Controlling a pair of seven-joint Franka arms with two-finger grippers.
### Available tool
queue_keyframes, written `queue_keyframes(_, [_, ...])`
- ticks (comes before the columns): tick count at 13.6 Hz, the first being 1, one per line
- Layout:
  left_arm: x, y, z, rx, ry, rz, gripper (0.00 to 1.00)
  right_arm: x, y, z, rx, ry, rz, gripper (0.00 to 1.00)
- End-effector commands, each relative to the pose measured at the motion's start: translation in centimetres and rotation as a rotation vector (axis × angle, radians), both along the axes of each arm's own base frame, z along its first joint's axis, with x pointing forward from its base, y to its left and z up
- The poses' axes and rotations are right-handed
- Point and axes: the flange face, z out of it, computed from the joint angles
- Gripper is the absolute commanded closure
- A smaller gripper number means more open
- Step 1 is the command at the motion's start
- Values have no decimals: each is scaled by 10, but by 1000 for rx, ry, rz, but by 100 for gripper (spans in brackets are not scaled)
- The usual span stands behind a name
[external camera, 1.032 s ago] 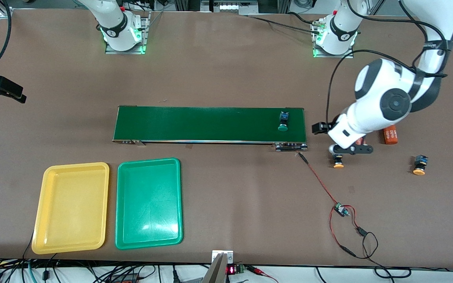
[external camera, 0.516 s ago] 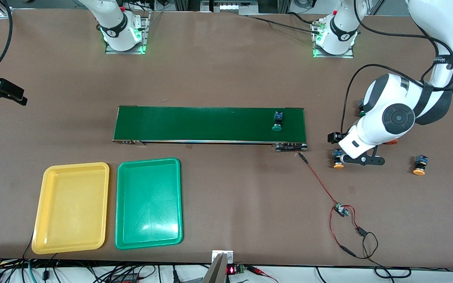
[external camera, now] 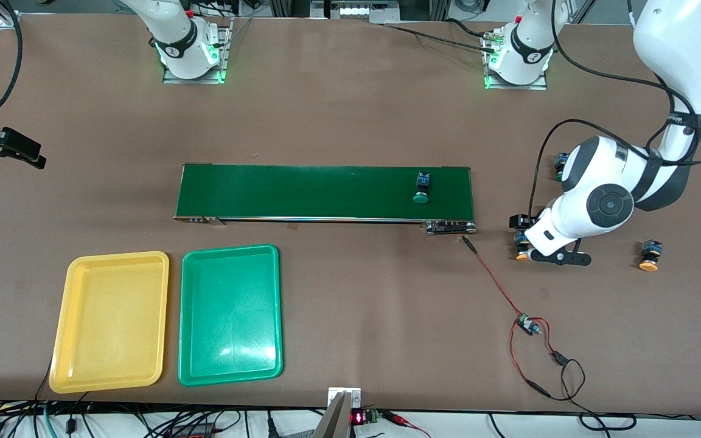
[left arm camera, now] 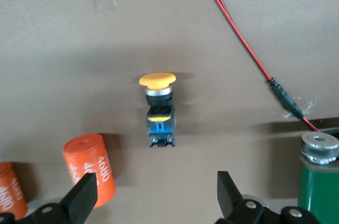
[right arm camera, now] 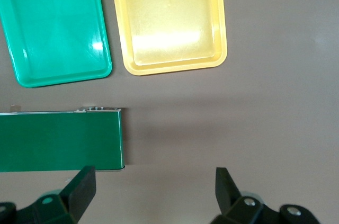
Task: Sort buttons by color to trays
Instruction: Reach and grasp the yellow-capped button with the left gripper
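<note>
A yellow-capped button [left arm camera: 158, 108] lies on its side on the table [external camera: 350, 121], just off the conveyor's end at the left arm's side [external camera: 522, 247]. My left gripper [left arm camera: 156, 198] hangs low over it [external camera: 536, 243], open, the button just ahead of its fingertips. A second yellow-capped button [external camera: 649, 255] lies toward the left arm's end of the table. One green-capped button [external camera: 421, 187] rides on the belt; another [external camera: 560, 165] peeks out beside the left arm. The yellow tray [external camera: 110, 321] and green tray [external camera: 230, 314] sit side by side with nothing in them. My right gripper [right arm camera: 153, 189] waits open at the right arm's end [external camera: 19, 152].
The dark-green conveyor belt [external camera: 326, 191] spans the table's middle. Two orange cylinders [left arm camera: 90, 167] lie close beside the left gripper's finger. A red wire [external camera: 502, 292] with a small board runs from the conveyor's end toward the front camera.
The left gripper has swung down and round to the yellow-capped button. The green-capped button has travelled along the belt toward the right arm's end. The right gripper has drifted slightly.
</note>
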Motion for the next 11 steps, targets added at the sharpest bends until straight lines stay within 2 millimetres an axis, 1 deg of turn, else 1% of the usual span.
queue_keyframes(1, [2,2,-21,-20,10,-46,5,1,1,-1,13,-11,-9,0])
queue_keyframes(2, [1,7,-33,-20,17,-76,19,1,0,-1,11,-12,-9,0])
queue_keyframes(3, [-1,10,-45,-33,6,-93,22,2,-2,0,11,-15,-12,0])
queue_keyframes(4, [-2,11,-52,-53,-19,-98,26,2,-2,1,9,-18,-11,0])
queue_keyframes(5, [-4,14,-59,-65,-32,-93,28,6,-2,2,7,-23,-11,0])
queue_keyframes(6, [-3,18,-66,-71,-37,-94,28,9,-3,0,7,-23,-13,0])
queue_keyframes(8, [-2,22,-71,-52,-45,-126,30,11,0,-3,7,-14,-8,0])
queue_keyframes(9, [-1,22,-70,-46,-49,-133,36,10,0,-3,7,-12,-10,0])
queue_keyframes(11, [-2,21,-71,-46,-47,-131,60,11,0,-3,8,-15,-10,0])
